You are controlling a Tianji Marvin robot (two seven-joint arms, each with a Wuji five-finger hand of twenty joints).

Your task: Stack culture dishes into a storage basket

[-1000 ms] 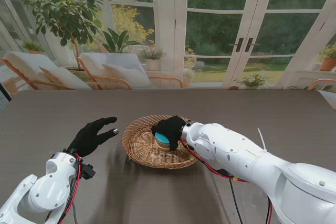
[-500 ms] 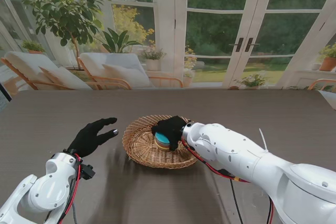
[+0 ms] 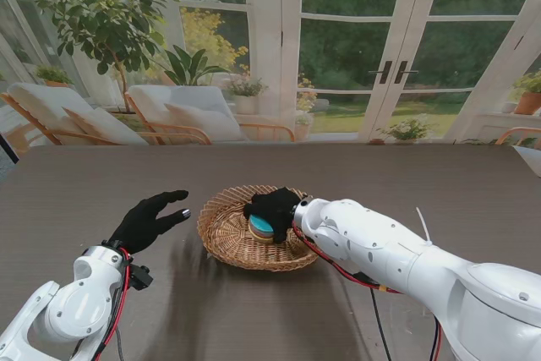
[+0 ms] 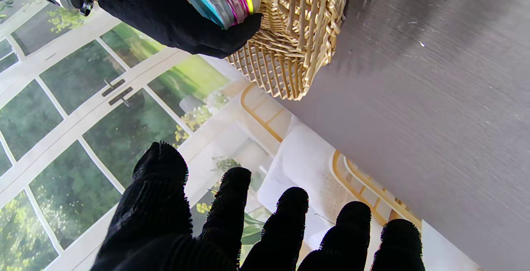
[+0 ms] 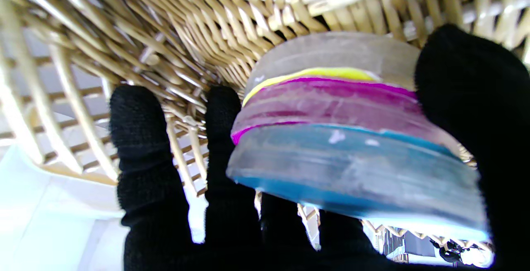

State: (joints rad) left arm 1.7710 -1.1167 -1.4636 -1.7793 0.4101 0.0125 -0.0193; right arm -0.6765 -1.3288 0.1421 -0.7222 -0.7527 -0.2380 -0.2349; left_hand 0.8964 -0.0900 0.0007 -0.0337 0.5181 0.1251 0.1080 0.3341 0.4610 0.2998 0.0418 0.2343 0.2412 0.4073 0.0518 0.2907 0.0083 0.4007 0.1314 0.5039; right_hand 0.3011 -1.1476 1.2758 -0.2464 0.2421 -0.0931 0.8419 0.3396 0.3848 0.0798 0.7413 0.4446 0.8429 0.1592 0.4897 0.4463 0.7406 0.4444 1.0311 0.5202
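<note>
Stand view | right robot hand (image 3: 272, 207) grips dish stack (image 3: 261, 226) in basket (image 3: 221, 234) | left robot hand (image 3: 149, 218) spread, empty

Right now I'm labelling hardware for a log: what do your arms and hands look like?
Both arms have glossy white rounded shells. Each hand, left hand and right hand, wears a black knit glove. Red and black cables run along the wrists, and a white zip tie sticks up from the right forearm.

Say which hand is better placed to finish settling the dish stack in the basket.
Right. The right hand is already inside the basket, fingers around the dish stack. The left hand hovers open over the table, left of the basket, holding nothing.
</note>
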